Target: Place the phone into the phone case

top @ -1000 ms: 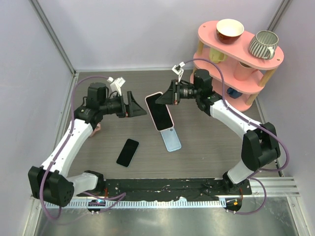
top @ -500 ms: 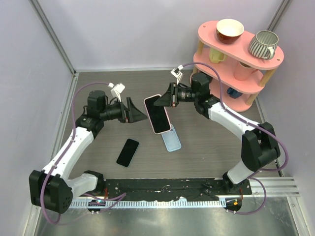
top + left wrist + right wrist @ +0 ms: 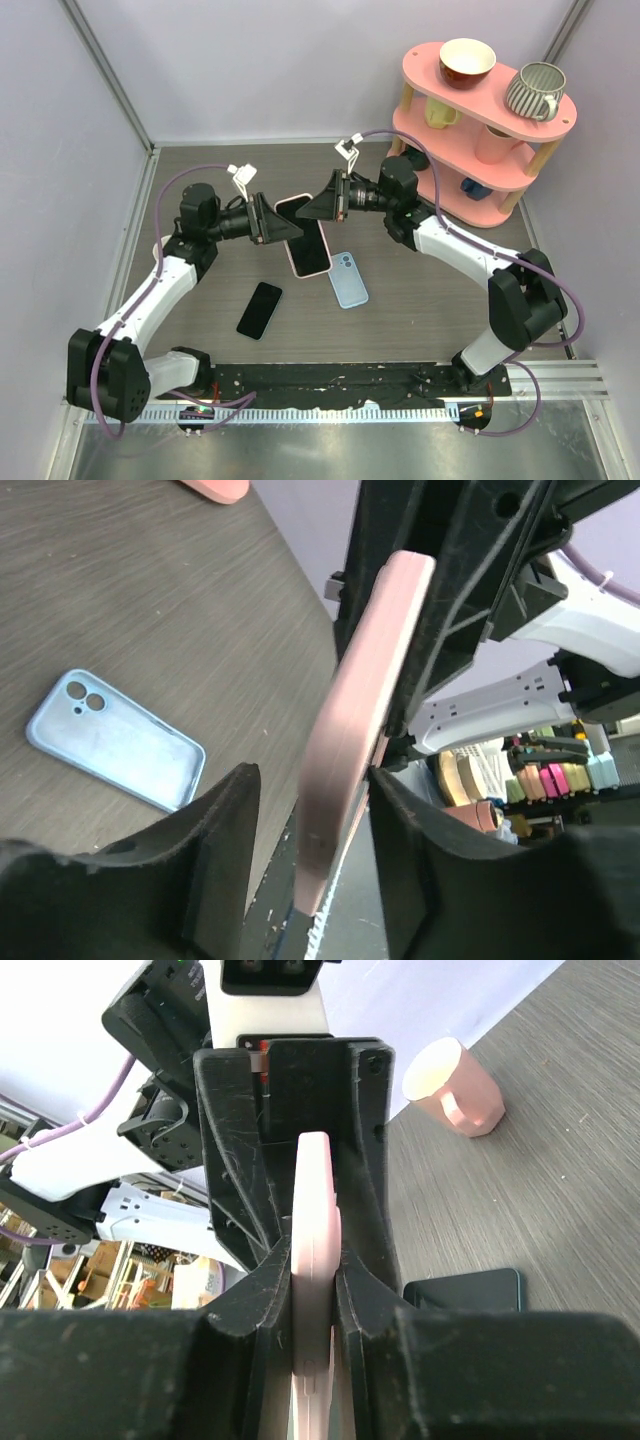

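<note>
My right gripper (image 3: 318, 208) is shut on the edge of a pink-cased phone (image 3: 305, 243) and holds it above the table; it grips it edge-on in the right wrist view (image 3: 315, 1270). My left gripper (image 3: 283, 228) is open, with its jaws on either side of the same phone's other end (image 3: 365, 680), the left jaw standing apart from it. A light blue phone case (image 3: 348, 280) lies open side up on the table, also in the left wrist view (image 3: 115, 740). A black phone (image 3: 259, 310) lies flat on the table to its left.
A pink three-tier shelf (image 3: 490, 110) with a bowl and mugs stands at the back right. A pink cup (image 3: 455, 1085) stands on the table under my left arm. Grey walls close in the left and back.
The right gripper carried the pink-cased phone left. The left gripper moved right, so its open jaws now stand around the phone's end.
</note>
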Controlling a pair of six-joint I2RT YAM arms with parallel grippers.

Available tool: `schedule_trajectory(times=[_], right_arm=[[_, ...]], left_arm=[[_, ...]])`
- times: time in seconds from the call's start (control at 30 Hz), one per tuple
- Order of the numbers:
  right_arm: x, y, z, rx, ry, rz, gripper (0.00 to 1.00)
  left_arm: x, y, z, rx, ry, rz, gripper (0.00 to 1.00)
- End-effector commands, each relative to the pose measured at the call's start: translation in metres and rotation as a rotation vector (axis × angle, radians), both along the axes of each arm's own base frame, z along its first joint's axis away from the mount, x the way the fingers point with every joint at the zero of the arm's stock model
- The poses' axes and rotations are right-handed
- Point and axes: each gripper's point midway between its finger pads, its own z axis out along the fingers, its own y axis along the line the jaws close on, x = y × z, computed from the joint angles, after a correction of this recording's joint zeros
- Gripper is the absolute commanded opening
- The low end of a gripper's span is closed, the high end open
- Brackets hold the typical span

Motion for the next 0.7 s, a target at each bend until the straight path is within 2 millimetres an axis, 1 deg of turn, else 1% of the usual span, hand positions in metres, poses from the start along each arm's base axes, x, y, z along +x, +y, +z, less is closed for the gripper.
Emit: schedule_trajectory(times=[0.0,0.03,0.07,0.1,0.13,0.17,0.2,0.23,0.27,0.3,0.33,0.37,0.4,0.47,0.5,0.53,0.57,0.6,0.67], right_arm=[[-0.009,-0.002,0.043,0.118,-0.091,-0.019,0.03],[-0.010,-0.001,0.044,0.124,-0.098,-0.015,0.08],[-0.006,0.000,0.046,0.128,-0.091,-0.037,0.12],[-0.009,0.002,0.049,0.133,-0.097,-0.026,0.15],[-0.012,0.003,0.052,0.136,-0.105,-0.011,0.23],[-0.014,0.003,0.053,0.136,-0.107,0.001,0.30],[-0.020,0.001,0.055,0.135,-0.112,0.021,0.37],[-0.025,0.000,0.055,0.131,-0.114,0.036,0.48],[-0.029,-0.002,0.053,0.123,-0.115,0.047,0.52],[-0.035,-0.005,0.041,0.098,-0.130,0.063,0.56],[-0.042,-0.010,0.036,0.069,-0.120,0.068,0.63],[-0.046,-0.013,0.028,0.044,-0.127,0.072,0.67],[-0.048,-0.016,0.009,0.002,-0.146,0.068,0.69],[-0.061,-0.026,-0.005,-0.045,-0.141,0.071,0.69],[-0.069,-0.031,-0.017,-0.059,-0.129,0.082,0.68],[-0.075,-0.035,-0.014,-0.050,-0.143,0.085,0.66],[-0.079,-0.037,-0.016,-0.052,-0.136,0.089,0.65],[-0.083,-0.039,-0.021,-0.056,-0.127,0.092,0.58],[-0.090,-0.043,-0.021,-0.047,-0.131,0.096,0.51]], left_arm=[[-0.012,-0.007,0.004,-0.083,0.001,-0.071,0.33],[-0.016,-0.009,0.011,-0.111,-0.014,-0.094,0.25],[-0.017,-0.009,0.009,-0.113,-0.001,-0.100,0.17],[-0.019,-0.009,0.011,-0.115,0.001,-0.112,0.07],[-0.023,-0.009,0.013,-0.121,-0.002,-0.130,0.03],[-0.025,-0.009,0.018,-0.124,-0.018,-0.128,0.00],[-0.025,-0.008,0.020,-0.126,-0.029,-0.123,0.00],[-0.023,-0.008,0.022,-0.127,-0.040,-0.104,0.00],[-0.023,-0.007,0.025,-0.131,-0.045,-0.096,0.00],[-0.024,-0.007,0.031,-0.140,-0.063,-0.090,0.00],[-0.024,-0.007,0.034,-0.149,-0.066,-0.091,0.00],[-0.026,-0.007,0.038,-0.169,-0.046,-0.095,0.00],[-0.026,-0.008,0.044,-0.183,-0.074,-0.104,0.00],[-0.029,-0.008,0.052,-0.198,-0.078,-0.123,0.00],[-0.030,-0.008,0.056,-0.201,-0.091,-0.123,0.00],[-0.030,-0.007,0.058,-0.204,-0.099,-0.119,0.00],[-0.028,-0.007,0.060,-0.206,-0.112,-0.108,0.00],[-0.028,-0.007,0.062,-0.207,-0.115,-0.105,0.00],[-0.027,-0.007,0.064,-0.208,-0.118,-0.102,0.00]])
